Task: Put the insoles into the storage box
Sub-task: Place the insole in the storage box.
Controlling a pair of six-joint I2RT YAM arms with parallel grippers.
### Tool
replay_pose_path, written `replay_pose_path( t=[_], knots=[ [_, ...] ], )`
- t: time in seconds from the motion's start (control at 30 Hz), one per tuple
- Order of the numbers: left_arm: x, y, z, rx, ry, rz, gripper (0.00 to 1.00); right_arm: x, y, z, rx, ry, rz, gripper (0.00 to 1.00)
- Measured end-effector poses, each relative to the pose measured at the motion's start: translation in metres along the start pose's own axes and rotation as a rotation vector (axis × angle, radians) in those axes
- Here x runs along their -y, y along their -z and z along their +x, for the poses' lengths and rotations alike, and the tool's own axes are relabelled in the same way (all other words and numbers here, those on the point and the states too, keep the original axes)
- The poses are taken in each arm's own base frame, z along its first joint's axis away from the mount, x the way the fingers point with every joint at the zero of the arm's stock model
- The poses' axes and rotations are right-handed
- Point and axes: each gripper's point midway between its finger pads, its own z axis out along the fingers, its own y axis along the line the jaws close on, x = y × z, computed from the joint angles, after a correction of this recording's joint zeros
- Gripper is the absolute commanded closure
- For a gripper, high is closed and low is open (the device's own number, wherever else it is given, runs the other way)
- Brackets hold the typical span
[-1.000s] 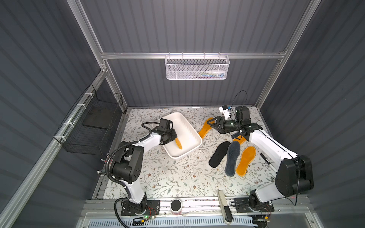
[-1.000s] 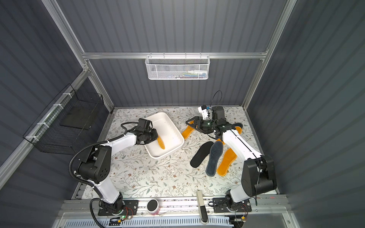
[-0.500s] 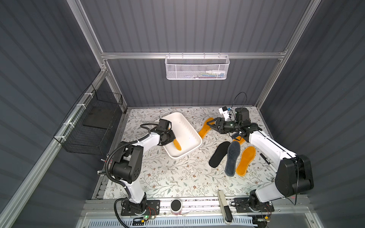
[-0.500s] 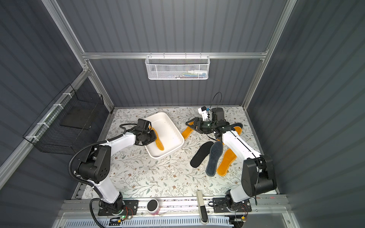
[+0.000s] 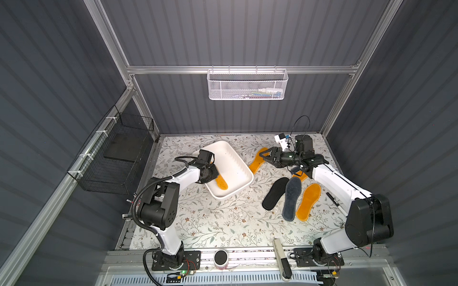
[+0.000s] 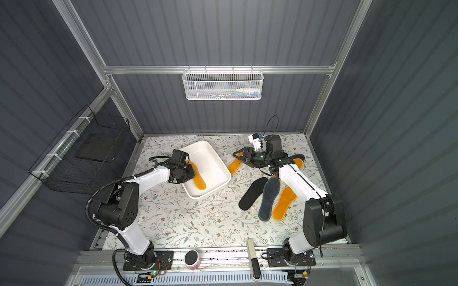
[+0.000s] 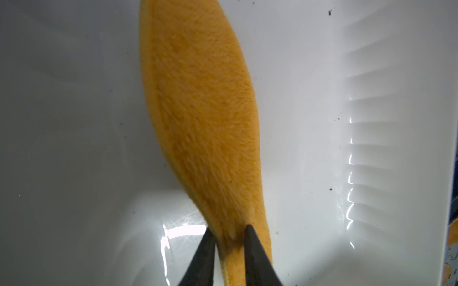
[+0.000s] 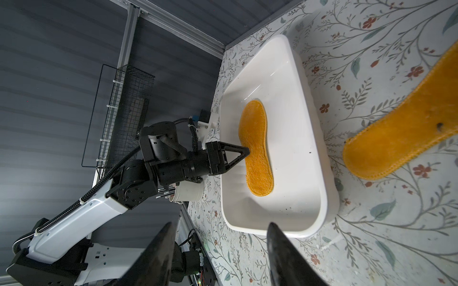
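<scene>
The white storage box (image 5: 230, 168) (image 6: 210, 168) sits left of centre. An orange insole (image 5: 221, 182) (image 7: 203, 111) (image 8: 257, 151) lies flat on its floor. My left gripper (image 5: 215, 171) (image 7: 229, 229) reaches into the box, its jaws slightly parted, with the insole's narrow middle loose between them. My right gripper (image 5: 266, 156) (image 8: 220, 225) hovers open and empty over a second orange insole (image 5: 257, 162) (image 8: 396, 138) beside the box. A black insole (image 5: 275, 193), a grey-blue one (image 5: 292, 198) and an orange one (image 5: 307, 201) lie side by side at the right. Another orange insole (image 5: 298, 175) is partly hidden under the right arm.
A white mesh basket (image 5: 247, 84) hangs on the back wall and a black wire basket (image 5: 116, 158) on the left wall. A small black stick (image 5: 332, 199) lies near the right arm. A tool (image 5: 281, 257) and a round black cap (image 5: 221, 257) rest on the front rail.
The left gripper has lowered the orange insole onto the box floor and its jaws have parted. The right gripper has stayed in place.
</scene>
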Motion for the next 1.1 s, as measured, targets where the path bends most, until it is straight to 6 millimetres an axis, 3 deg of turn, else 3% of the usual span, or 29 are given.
replay_pose_path(
  t=[0.37,0.6,0.7,0.87,0.97,1.03,1.1],
  knots=[
    [-0.003,0.000,0.001,0.000,0.001,-0.013,0.72,-0.002,0.000,0.000,0.000,0.007,-0.009,0.40],
    [0.005,0.001,-0.004,0.016,-0.003,0.020,0.60,0.001,-0.001,0.002,-0.008,0.000,-0.004,0.39],
    [0.019,0.001,-0.009,0.025,-0.009,0.086,0.59,0.008,0.000,0.006,-0.013,-0.012,0.028,0.39],
    [0.061,0.010,-0.019,0.043,-0.046,0.293,0.59,0.034,0.002,0.014,-0.019,-0.050,0.153,0.37],
    [0.088,0.020,-0.026,0.070,-0.082,0.434,0.50,0.054,0.007,0.020,-0.018,-0.082,0.257,0.37],
    [0.103,0.028,-0.030,0.082,-0.104,0.512,0.39,0.066,0.010,0.023,-0.014,-0.103,0.321,0.36],
    [0.114,0.034,-0.031,0.084,-0.117,0.568,0.38,0.076,0.012,0.027,-0.013,-0.122,0.376,0.35]
  ],
)
